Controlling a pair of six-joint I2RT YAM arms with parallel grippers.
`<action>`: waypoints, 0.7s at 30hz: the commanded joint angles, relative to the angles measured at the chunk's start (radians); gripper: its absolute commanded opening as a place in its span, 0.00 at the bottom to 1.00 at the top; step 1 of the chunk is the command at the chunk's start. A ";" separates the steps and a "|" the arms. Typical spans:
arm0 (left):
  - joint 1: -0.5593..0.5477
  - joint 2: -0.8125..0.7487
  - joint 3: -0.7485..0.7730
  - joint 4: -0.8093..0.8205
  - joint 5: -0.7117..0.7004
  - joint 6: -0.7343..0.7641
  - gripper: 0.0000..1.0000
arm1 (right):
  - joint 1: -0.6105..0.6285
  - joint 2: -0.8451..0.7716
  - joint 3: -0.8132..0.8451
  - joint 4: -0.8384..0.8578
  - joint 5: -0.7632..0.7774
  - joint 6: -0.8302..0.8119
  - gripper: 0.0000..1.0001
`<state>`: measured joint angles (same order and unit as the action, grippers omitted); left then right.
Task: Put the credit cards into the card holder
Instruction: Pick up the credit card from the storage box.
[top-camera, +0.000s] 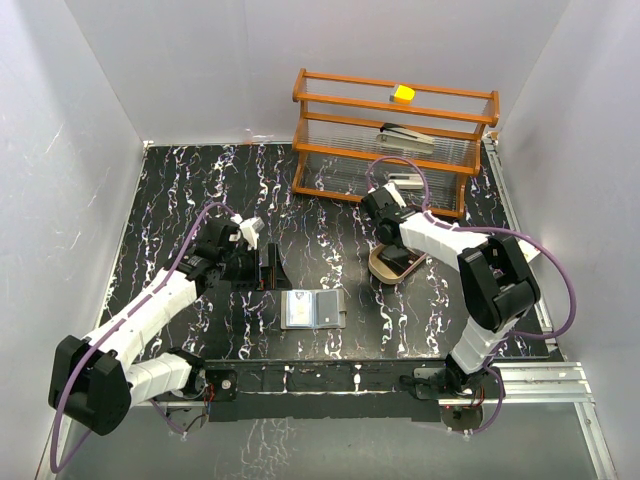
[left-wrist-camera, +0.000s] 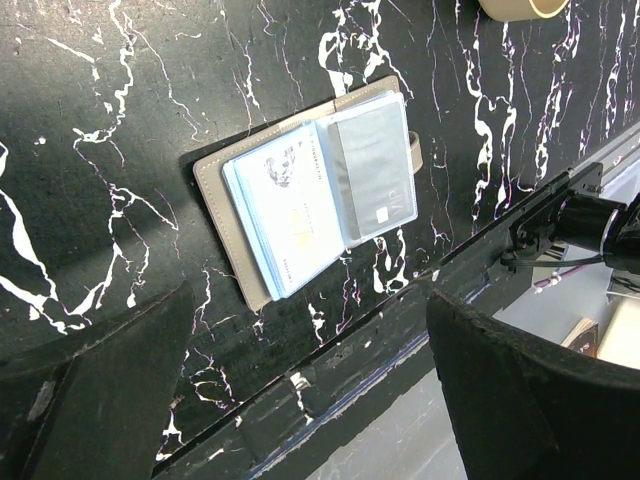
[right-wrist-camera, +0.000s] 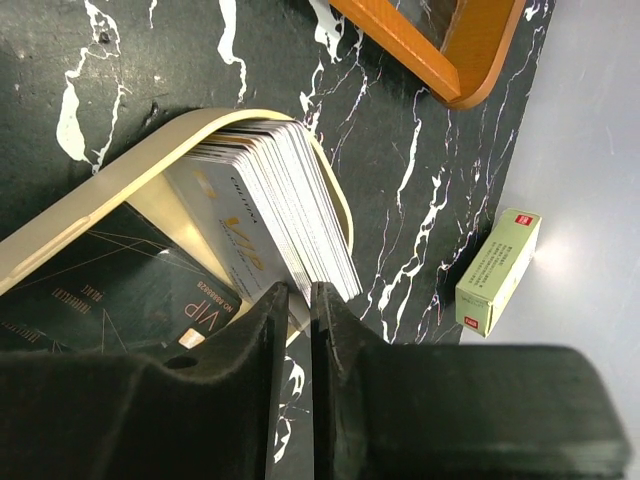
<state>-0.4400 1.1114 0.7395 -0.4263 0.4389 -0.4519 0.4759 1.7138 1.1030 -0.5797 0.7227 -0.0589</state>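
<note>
A small grey leather-like bifold card holder lies open flat on the black white-veined worktop, near its front edge. A pale blue card is tucked into one of its pages. The left hand hovers just above it, fingers spread wide and holding nothing. A stack of whitish credit cards stands on edge in a tan oval wooden tray, well to the right of the holder. The right hand sits at the stack with its fingers pressed almost together. Whether a card is pinched between them cannot be told.
</note>
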 joint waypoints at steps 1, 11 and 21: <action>0.004 -0.002 0.014 -0.003 0.035 0.013 0.99 | -0.004 -0.052 0.052 -0.001 0.012 0.013 0.13; 0.005 0.005 0.010 0.000 0.038 0.013 0.96 | -0.003 -0.086 0.068 -0.060 -0.094 0.048 0.00; 0.004 -0.005 0.007 0.011 0.040 0.007 0.93 | -0.002 -0.231 0.064 -0.131 -0.478 0.127 0.00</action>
<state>-0.4400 1.1244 0.7395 -0.4183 0.4572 -0.4458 0.4759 1.5791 1.1294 -0.6899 0.4072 0.0101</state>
